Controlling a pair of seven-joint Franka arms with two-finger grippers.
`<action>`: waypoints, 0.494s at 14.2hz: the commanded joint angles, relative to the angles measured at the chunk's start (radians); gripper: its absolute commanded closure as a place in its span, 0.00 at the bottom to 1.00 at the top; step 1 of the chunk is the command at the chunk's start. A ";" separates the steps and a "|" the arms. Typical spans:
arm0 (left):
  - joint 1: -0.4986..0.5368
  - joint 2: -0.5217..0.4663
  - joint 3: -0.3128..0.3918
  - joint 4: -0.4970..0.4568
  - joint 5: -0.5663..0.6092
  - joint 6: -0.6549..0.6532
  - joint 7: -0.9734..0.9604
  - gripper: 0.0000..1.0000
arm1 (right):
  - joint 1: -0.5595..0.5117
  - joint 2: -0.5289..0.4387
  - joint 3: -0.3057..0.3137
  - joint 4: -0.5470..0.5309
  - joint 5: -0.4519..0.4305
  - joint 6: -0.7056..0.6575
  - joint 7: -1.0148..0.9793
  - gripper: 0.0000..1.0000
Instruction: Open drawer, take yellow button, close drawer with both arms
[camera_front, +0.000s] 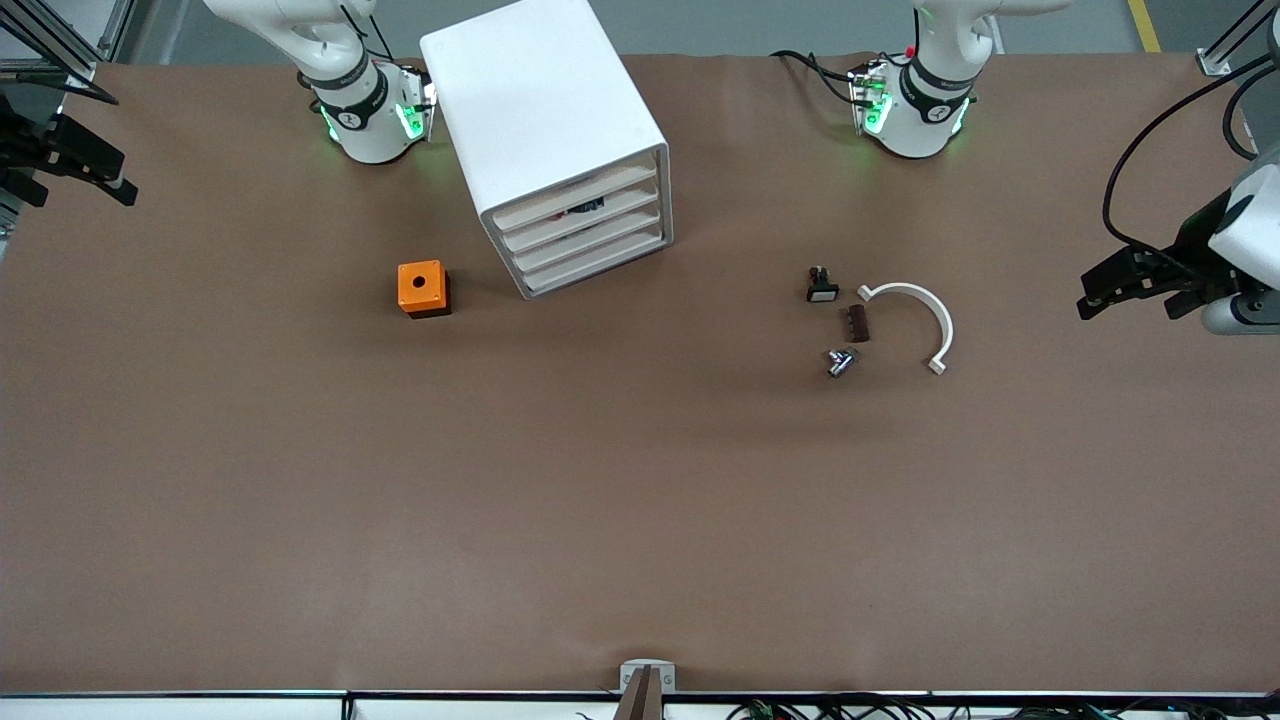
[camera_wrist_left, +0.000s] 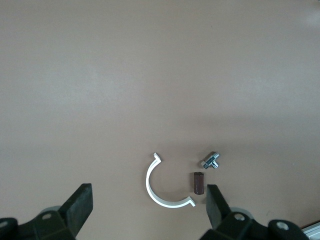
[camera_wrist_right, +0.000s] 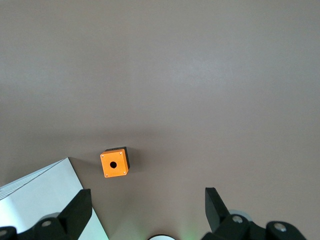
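Brown matte table (camera_front: 640, 500) fills the scene, robot bases along its upper edge, cables at the rim nearest the front camera. White four-drawer cabinet (camera_front: 555, 140) stands near the right arm's base, its front angled toward the front camera and the left arm's end; all four drawers look pushed in. The top drawer (camera_front: 580, 200) shows a small dark item through its gap, possibly the button; you cannot confirm it, and no orange cap shows anywhere on the open table. Orange cube with a hole (camera_front: 423, 288) sits beside the cabinet toward the right arm's end. Loose cluster toward the left arm's end: small black-and-white part (camera_front: 821, 285), dark brown block (camera_front: 858, 323), metal fitting (camera_front: 840, 362), white half-ring clamp (camera_front: 915, 315). Left gripper (camera_front: 1135, 285) hangs over the table's edge at the left arm's end, fingers spread wide, nothing between them; its wrist view looks down on the clamp. Right gripper (camera_wrist_right: 145, 210) waits over the table at the right arm's end, fingers likewise apart and empty. Handling judgement: the drawer is probably light, thin, slick plastic, so hook its front lip and pull straight; expect the cabinet to slide, so brace its body with the other arm. The button likely is light and rigid; pinch across its body.
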 joint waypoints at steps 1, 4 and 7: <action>0.003 0.003 -0.005 0.009 0.008 -0.023 0.002 0.00 | -0.007 -0.022 0.005 -0.017 0.001 -0.003 0.003 0.00; 0.010 0.006 -0.005 0.013 0.008 -0.028 0.003 0.00 | -0.007 -0.022 0.005 -0.016 0.001 -0.005 0.003 0.00; 0.016 0.007 0.003 0.009 0.008 -0.029 0.006 0.00 | -0.007 -0.022 0.005 -0.015 0.001 -0.005 0.003 0.00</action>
